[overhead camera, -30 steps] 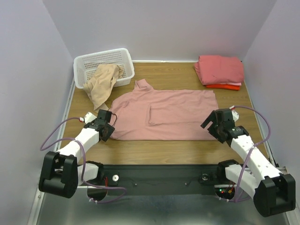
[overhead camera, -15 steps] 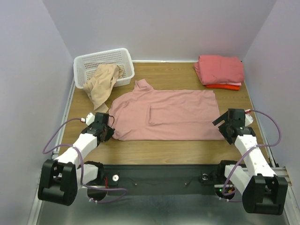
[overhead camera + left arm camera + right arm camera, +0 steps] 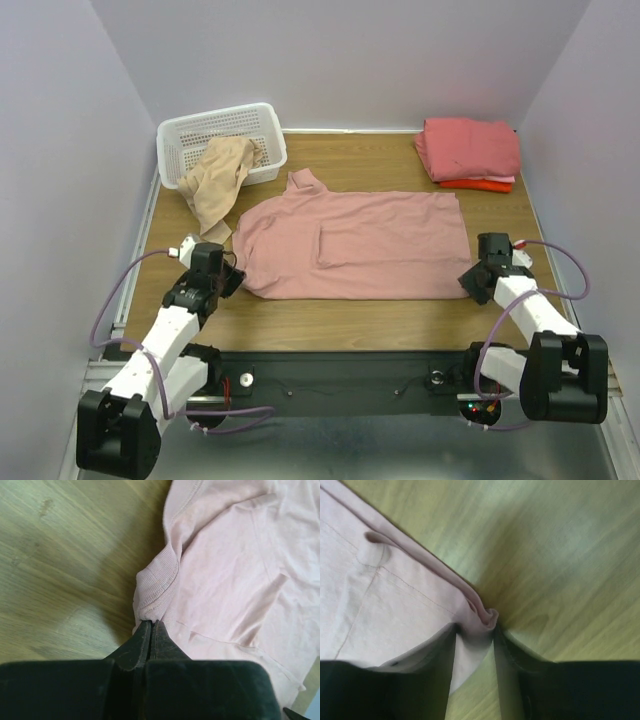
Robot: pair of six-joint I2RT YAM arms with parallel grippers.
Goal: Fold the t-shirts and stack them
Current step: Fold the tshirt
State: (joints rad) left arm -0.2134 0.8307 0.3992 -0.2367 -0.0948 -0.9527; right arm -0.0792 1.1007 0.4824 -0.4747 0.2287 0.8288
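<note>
A dusty-pink t-shirt (image 3: 350,245) lies spread flat across the middle of the table. My left gripper (image 3: 233,279) is at its near left corner. In the left wrist view this gripper (image 3: 150,623) is shut on a bunched ribbed edge of the t-shirt (image 3: 235,565). My right gripper (image 3: 469,283) is at the near right corner. In the right wrist view its jaws (image 3: 475,628) stand narrowly apart, with the bunched corner of the t-shirt (image 3: 395,580) between them. A beige t-shirt (image 3: 220,180) hangs crumpled over the basket's front. A folded salmon-pink t-shirt (image 3: 468,148) lies on an orange-red one (image 3: 475,185) at the back right.
A white lattice basket (image 3: 215,120) stands at the back left. Pale walls close in the table on the left, right and back. A black rail (image 3: 340,380) with the arm bases runs along the near edge.
Both arms have dropped onto the pink t-shirt's near corners. The left gripper has shut on its corner. The right jaws have narrowed from wide open around theirs.
</note>
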